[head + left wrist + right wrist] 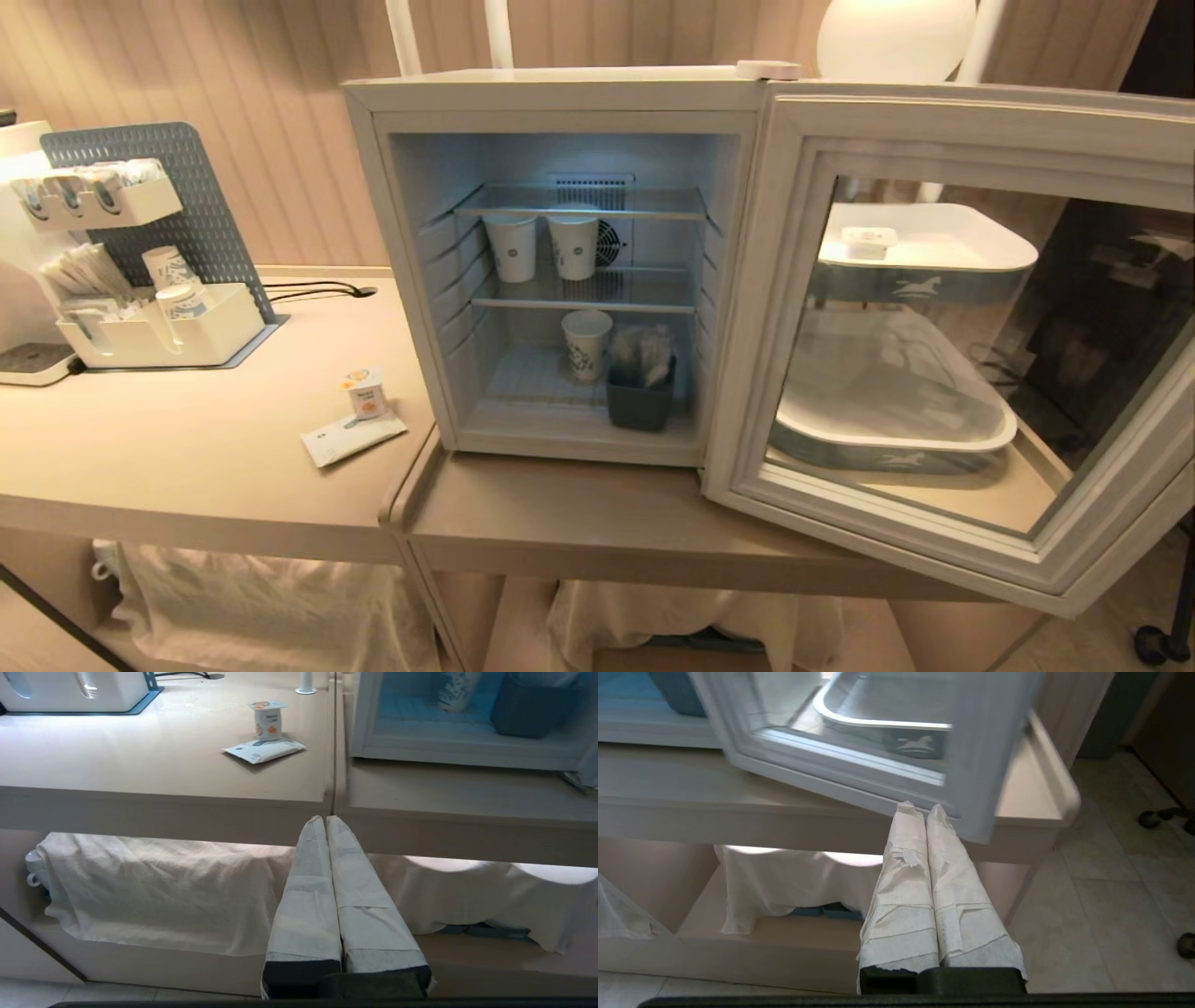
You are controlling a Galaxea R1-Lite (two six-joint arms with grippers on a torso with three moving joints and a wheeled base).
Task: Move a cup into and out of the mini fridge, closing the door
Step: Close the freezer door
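Head view: fridge (560, 271) stands with its door (952, 327) swung wide to the right; the cup (366, 392) sits outside on the counter (187, 448), left of the fridge, beside a flat packet (353, 437). Neither arm shows here.

Left wrist view: left gripper (325, 820) hangs below the counter edge, fingers pressed together, empty; the cup (267, 720) is well ahead.

Right wrist view: right gripper (920, 809), also pinched shut on nothing, sits just under the door's (859, 760) lower corner. Raising it straight up could knock the door; a careless reach could tip the small cup.
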